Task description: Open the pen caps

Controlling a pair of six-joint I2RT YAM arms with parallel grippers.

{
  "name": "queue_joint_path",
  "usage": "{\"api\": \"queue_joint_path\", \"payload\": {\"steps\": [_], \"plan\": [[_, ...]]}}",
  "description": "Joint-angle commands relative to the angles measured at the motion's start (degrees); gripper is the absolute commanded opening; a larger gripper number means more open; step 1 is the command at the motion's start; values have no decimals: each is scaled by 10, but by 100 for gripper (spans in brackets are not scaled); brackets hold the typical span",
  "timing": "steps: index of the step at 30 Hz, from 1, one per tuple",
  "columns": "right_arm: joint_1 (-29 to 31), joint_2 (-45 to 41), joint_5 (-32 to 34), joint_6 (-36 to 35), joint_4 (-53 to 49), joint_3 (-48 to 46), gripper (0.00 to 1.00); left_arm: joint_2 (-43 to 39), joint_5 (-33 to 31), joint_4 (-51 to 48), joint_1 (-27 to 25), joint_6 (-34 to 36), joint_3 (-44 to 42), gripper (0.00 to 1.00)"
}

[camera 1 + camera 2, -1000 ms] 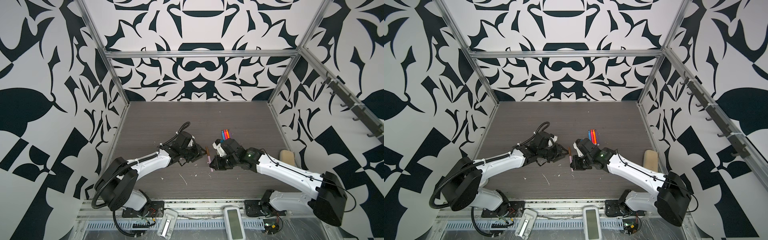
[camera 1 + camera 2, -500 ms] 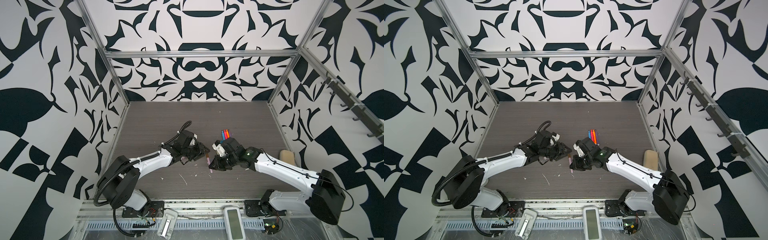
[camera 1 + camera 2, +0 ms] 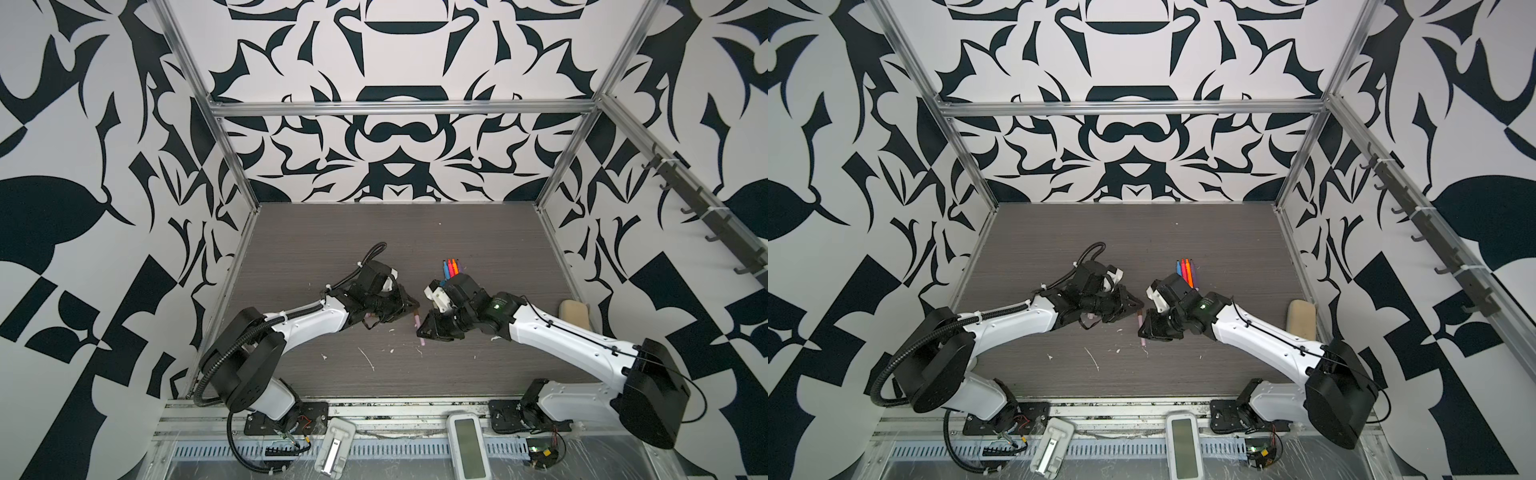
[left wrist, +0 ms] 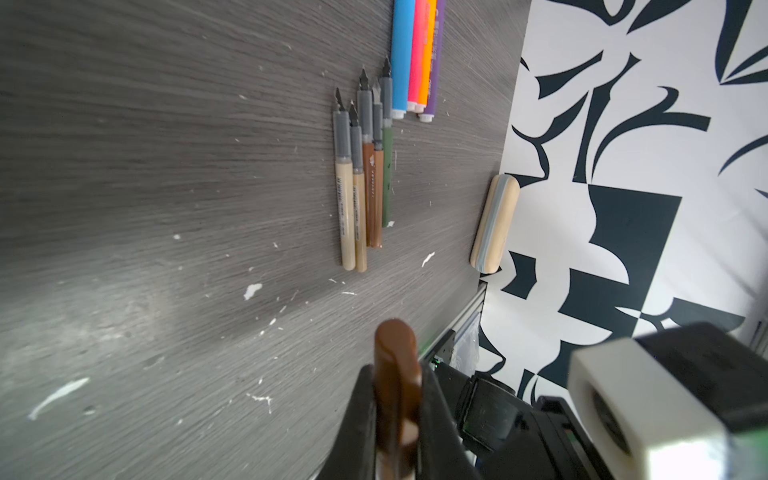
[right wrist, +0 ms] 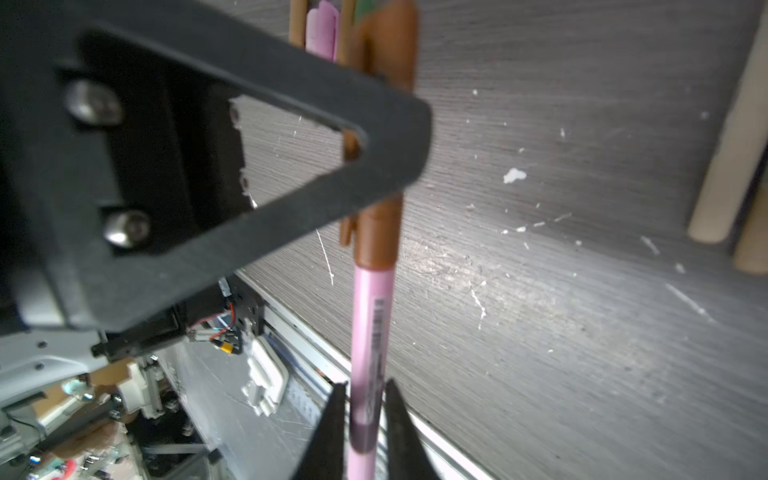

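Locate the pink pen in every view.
Both top views: the pink pen mid-table, between left pincer and right pincer.
Left wrist: barrel hidden; only its brown cap, bottom centre of the picture, in the left pincer.
Right wrist: lower centre, running up from the right pincer.
Landmark: the brown cap, in every view.

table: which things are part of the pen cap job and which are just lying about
Part of the job:
pink pen with its brown cap
left gripper, shut on that cap
right gripper, jaws around the barrel
five uncapped slim pens
four bright pens

Just lying about:
beige sponge by the wall
white flecks on the table
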Motion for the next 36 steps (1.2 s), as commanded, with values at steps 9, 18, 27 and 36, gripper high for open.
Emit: {"api": "queue_joint_path", "payload": {"steps": [9, 18, 27, 36], "plan": [[1, 20, 43, -12, 2, 32, 0, -16, 1, -3, -2, 0, 15, 0], [114, -24, 86, 72, 28, -36, 0, 78, -15, -316, 254, 275, 307, 0], [77, -18, 183, 11, -64, 36, 0, 42, -73, -424, 281, 339, 283, 0], [66, 160, 415, -68, -179, 176, 0, -44, -177, -468, 283, 374, 132, 0]]}}
